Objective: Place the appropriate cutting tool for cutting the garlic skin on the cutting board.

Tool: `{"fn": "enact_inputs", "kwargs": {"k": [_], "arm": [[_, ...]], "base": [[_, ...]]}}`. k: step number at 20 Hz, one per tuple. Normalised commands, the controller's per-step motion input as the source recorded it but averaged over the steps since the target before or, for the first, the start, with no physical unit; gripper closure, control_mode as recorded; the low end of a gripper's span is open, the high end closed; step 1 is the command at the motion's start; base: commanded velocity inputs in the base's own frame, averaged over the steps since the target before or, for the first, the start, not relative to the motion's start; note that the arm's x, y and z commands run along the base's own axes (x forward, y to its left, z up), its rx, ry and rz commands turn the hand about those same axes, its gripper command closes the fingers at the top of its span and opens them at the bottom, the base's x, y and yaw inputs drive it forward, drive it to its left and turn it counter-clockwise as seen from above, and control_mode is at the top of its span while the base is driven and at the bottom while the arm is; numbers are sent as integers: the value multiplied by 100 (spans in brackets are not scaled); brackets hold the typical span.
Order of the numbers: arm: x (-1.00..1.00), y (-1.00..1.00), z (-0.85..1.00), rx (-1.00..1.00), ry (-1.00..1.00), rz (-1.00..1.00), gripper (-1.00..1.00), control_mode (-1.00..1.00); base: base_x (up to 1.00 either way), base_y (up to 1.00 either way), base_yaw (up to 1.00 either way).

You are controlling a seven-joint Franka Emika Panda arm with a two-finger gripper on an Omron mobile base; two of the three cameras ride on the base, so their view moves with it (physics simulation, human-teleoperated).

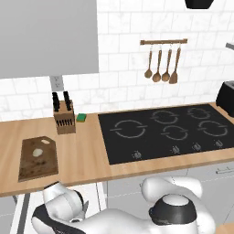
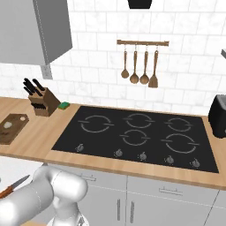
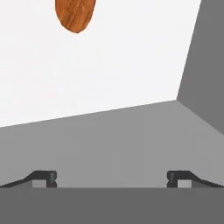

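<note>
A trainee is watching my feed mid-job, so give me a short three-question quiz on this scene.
1. True or false: the garlic lies on the cutting board.
2. What lies on the counter between the knife block and the hob? A. green sponge; B. peeler; C. cup.
3. Fill in: in the hand view the jaws stand ___, with the knife ahead of them, ungripped.
Key: 1 true; 2 A; 3 open.

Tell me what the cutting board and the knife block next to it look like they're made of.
The cutting board looks like dark brown wood with a matte finish, judging by its mottled grain. The knife block seems to be lighter tan wood, also matte; its knife handles look like black plastic, though that is uncertain.
</note>
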Motion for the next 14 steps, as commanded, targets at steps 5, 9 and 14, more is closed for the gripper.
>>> {"fn": "enact_inputs", "kwargs": {"k": [5,9,14], "arm": [[94,5,34,0,-6,3,-100,-100],[63,1,2,0,-16,4,-100,-100],[20,0,-23,0,-19,0,-100,-100]], "base": [[0,0,0],[0,0,0],[0,0,0]]}}
